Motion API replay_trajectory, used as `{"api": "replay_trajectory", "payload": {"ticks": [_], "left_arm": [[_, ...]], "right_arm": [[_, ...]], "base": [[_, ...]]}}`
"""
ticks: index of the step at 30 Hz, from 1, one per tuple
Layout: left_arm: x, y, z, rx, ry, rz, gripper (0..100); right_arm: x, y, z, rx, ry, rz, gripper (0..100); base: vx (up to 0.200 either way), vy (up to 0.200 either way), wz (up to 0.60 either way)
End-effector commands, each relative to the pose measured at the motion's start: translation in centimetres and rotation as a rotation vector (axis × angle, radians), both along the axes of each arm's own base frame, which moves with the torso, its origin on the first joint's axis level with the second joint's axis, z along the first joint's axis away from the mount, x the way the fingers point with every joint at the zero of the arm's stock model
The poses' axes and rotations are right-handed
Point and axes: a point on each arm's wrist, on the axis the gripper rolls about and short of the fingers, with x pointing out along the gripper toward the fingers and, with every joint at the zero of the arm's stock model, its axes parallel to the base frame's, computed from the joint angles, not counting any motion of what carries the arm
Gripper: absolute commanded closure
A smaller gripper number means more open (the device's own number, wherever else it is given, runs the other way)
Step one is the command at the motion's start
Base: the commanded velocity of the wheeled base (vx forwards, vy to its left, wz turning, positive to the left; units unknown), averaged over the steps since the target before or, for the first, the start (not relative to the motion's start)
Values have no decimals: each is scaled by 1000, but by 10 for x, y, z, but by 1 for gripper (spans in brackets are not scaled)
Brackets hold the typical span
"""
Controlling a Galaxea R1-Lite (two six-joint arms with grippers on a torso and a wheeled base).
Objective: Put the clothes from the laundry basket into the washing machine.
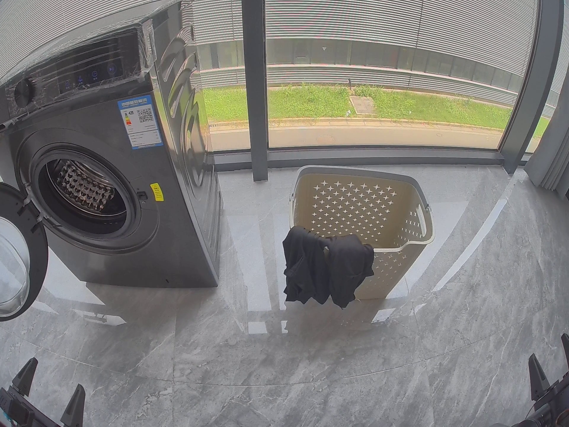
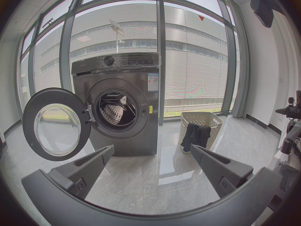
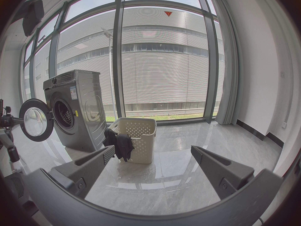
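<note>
Left pincer [image 2: 152,149]: released, fingers spread wide, low before the dark grey front-loading washing machine [image 1: 112,167], whose round glass door [image 1: 18,256] is swung open. To the machine's right, on the grey marble floor [image 1: 296,369]: a cream perforated plastic laundry basket [image 1: 355,203], with black clothes [image 1: 326,265] draped over its near rim. Right pincer [image 3: 152,151]: likewise released, holding nothing.

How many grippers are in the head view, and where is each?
2. The left gripper is at the lower left corner, the right gripper at the lower right corner, both open.
</note>
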Motion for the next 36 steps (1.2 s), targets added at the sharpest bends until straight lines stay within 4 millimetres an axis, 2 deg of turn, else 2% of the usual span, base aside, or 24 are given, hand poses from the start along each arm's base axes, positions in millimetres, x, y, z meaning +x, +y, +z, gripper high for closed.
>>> {"api": "replay_trajectory", "payload": {"ticks": [1, 16, 28, 36], "left_arm": [[0, 0, -5, 0, 2, 0, 0], [0, 0, -5, 0, 2, 0, 0], [0, 0, -5, 0, 2, 0, 0], [0, 0, -5, 0, 2, 0, 0]], "right_arm": [[0, 0, -4, 0, 0, 0, 0], [0, 0, -4, 0, 0, 0, 0], [0, 0, -4, 0, 0, 0, 0], [0, 0, -4, 2, -2, -2, 0]], "base": [[200, 0, 0], [200, 0, 0], [0, 0, 0], [0, -200, 0]]}}
